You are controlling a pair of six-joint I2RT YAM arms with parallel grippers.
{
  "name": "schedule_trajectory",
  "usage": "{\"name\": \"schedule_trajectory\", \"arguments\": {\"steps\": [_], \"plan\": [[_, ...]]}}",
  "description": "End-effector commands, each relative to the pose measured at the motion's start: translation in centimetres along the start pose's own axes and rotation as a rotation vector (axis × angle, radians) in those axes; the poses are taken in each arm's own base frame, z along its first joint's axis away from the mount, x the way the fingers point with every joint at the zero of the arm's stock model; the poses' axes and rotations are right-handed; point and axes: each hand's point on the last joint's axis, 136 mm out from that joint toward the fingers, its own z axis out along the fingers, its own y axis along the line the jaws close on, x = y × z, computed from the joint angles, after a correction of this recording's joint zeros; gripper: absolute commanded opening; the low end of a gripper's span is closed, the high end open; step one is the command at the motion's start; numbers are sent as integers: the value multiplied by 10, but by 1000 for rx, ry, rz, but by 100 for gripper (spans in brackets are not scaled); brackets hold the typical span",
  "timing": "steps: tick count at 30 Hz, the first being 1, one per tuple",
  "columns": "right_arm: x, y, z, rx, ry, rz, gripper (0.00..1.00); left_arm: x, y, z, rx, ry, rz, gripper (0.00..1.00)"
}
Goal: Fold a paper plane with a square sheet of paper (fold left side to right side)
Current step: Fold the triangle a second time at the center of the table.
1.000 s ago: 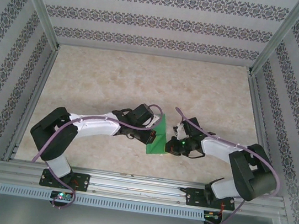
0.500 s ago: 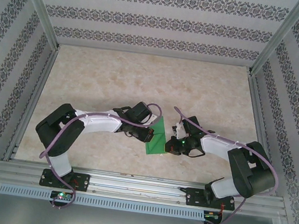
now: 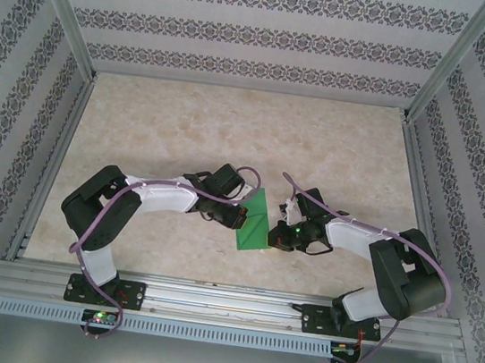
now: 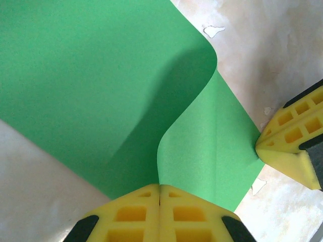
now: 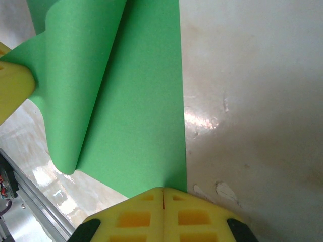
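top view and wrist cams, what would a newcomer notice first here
The bright green paper stands out at the near middle of the pale table, between the two arms. Its left part is raised and curls over toward the right, pinched in the shut left gripper. The shut right gripper sits at the paper's right edge.

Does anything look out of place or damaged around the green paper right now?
The square sheet of paper isn't flat: one side bulges up in a loose uncreased curl, pinched by the shut left end effector. That fits a fold underway. The table has small white chips beside the paper's edge.
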Motion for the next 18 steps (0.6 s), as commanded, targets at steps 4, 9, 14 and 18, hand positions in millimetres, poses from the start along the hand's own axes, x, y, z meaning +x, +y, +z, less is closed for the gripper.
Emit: {"name": "schedule_trajectory", "arguments": {"steps": [4,9,14,18], "plan": [[9,-18,4,68,37,31,0,-12,8,0,-21,-26,25,0],[9,-18,4,66,41,32,0,-11,10,0,-29,-26,26,0],[9,-18,5,65,43,33,0,-13,10,2,-24,-29,25,0],[9,-18,5,65,44,34,0,-13,13,3,-30,-29,22,0]]}}
